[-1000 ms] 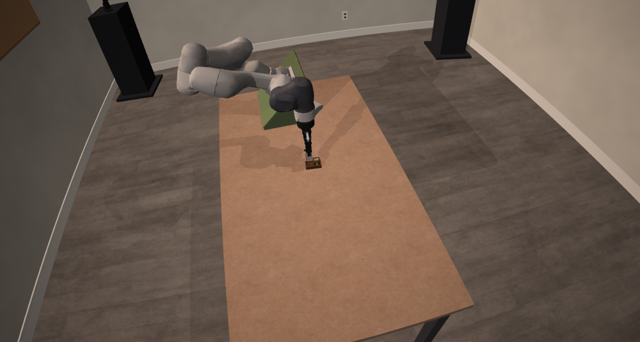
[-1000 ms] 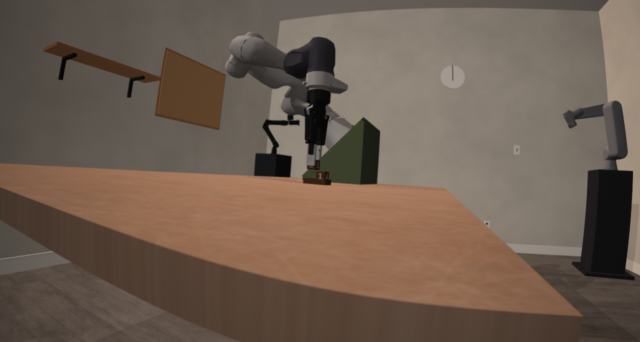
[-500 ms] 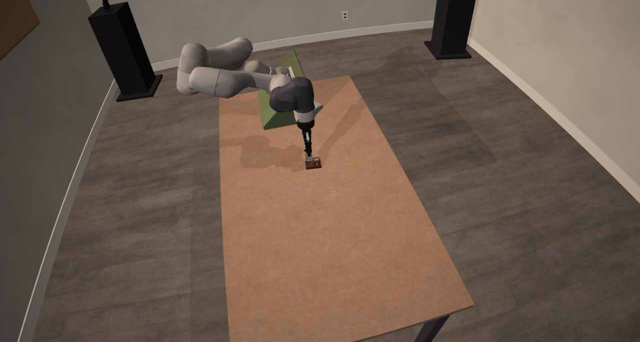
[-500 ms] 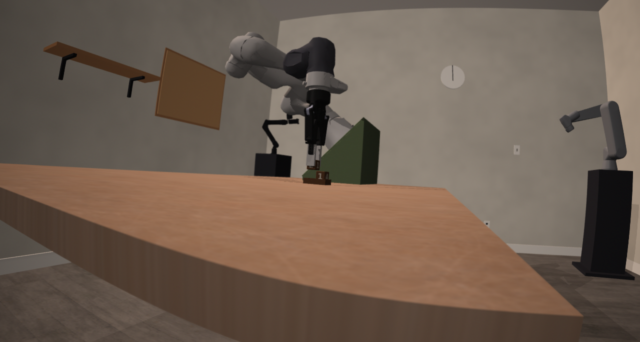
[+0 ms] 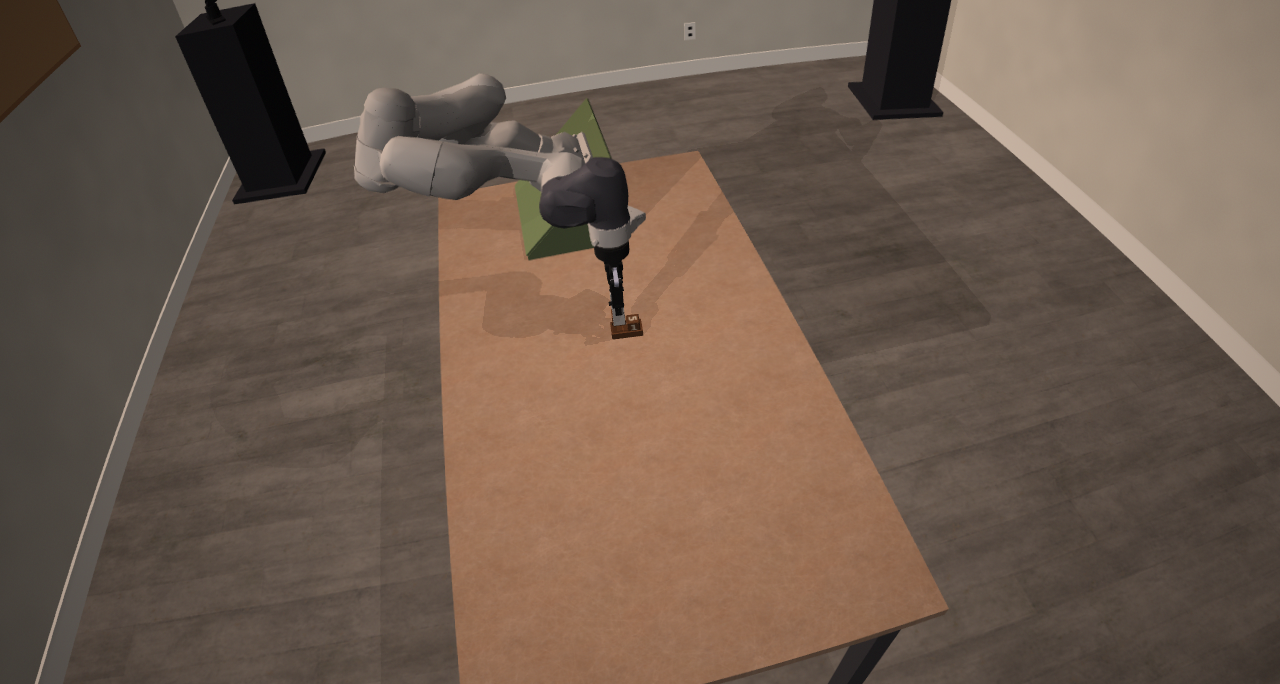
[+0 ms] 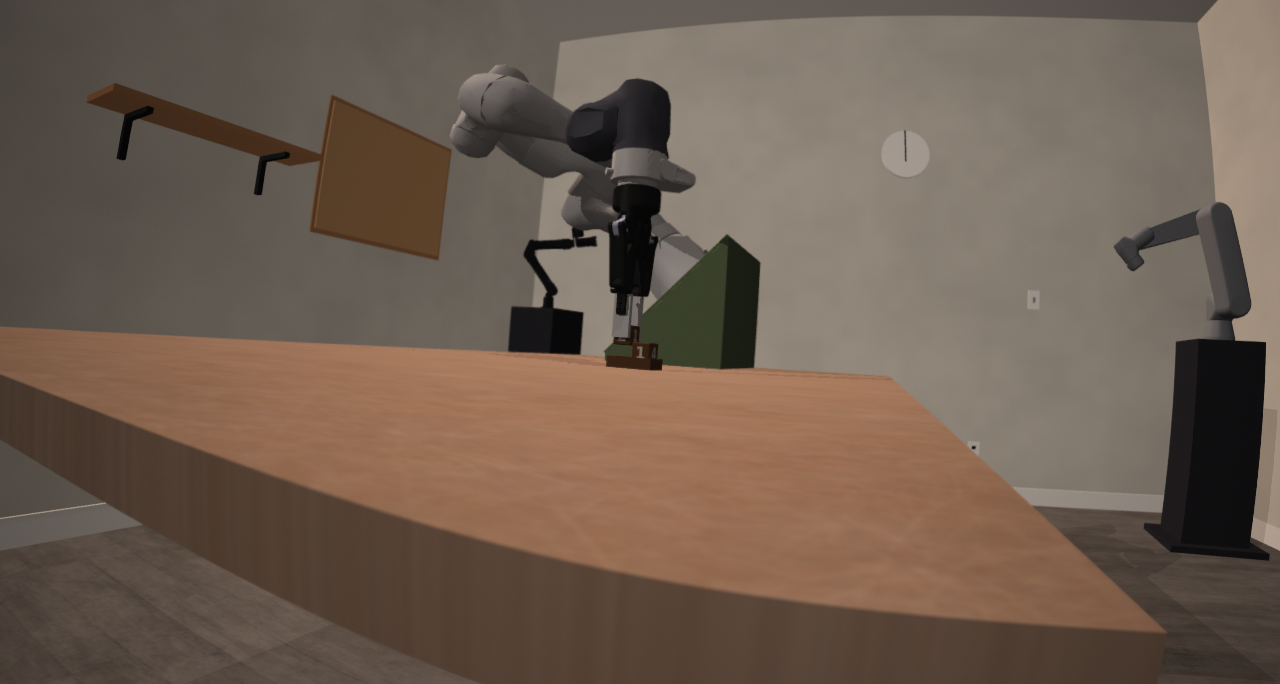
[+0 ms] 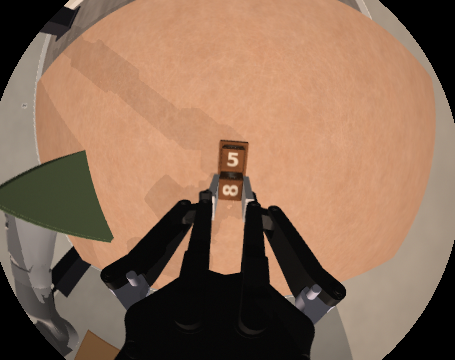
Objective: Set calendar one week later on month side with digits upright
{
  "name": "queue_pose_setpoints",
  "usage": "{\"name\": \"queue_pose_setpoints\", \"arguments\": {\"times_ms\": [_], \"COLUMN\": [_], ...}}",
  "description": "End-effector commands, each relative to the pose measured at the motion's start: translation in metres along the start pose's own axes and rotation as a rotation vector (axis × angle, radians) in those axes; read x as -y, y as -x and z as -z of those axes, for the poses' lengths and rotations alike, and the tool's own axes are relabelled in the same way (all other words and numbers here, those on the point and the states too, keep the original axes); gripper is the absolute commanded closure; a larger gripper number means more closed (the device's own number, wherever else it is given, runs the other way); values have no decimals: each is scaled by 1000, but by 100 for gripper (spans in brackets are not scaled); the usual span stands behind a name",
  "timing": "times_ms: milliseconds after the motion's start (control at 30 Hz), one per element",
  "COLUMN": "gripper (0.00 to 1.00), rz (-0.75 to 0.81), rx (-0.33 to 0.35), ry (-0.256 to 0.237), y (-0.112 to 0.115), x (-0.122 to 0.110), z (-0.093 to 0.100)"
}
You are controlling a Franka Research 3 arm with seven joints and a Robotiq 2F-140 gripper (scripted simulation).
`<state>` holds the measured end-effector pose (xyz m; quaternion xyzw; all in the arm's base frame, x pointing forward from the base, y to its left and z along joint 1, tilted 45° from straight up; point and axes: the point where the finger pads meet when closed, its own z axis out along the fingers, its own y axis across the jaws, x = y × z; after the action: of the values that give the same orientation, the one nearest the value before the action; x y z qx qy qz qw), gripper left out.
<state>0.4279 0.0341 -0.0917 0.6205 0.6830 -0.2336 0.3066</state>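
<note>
brown tray point(image 5: 627, 333) point(image 6: 633, 364) point(image 7: 233, 142) flat; 5-topped cube point(image 5: 632, 318) point(image 6: 641, 352) point(image 7: 232, 160) inside, 8-topped cube point(image 6: 634, 334) point(image 7: 230, 190) raised above tray.

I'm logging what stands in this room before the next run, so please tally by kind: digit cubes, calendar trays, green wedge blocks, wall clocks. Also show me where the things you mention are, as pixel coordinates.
Digit cubes: 2 (one showing 5 on top point(image 7: 232, 160), one showing 8 on top point(image 7: 230, 190))
Calendar trays: 1 point(image 5: 627, 333) point(image 6: 633, 365)
Green wedge blocks: 1 point(image 5: 537, 223) point(image 6: 698, 322) point(image 7: 57, 197)
Wall clocks: 1 point(image 6: 904, 153)
Total: 5

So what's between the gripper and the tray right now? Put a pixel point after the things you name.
The 8 cube point(image 6: 621, 341) point(image 7: 230, 195), shut in the jaws. The exterior view shows it raised over the tray point(image 5: 627, 333) point(image 6: 633, 365) point(image 7: 233, 142), green wedge point(image 6: 700, 322) visible behind the gap.
</note>
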Motion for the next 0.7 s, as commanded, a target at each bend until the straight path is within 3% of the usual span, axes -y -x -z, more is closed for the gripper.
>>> {"name": "queue_pose_setpoints", "arguments": {"times_ms": [0, 667], "gripper": [84, 84], "rz": [-11, -11], "rx": [-4, -4], "ry": [1, 1], "y": [-1, -1], "x": [-2, -2], "z": [-4, -15]}}
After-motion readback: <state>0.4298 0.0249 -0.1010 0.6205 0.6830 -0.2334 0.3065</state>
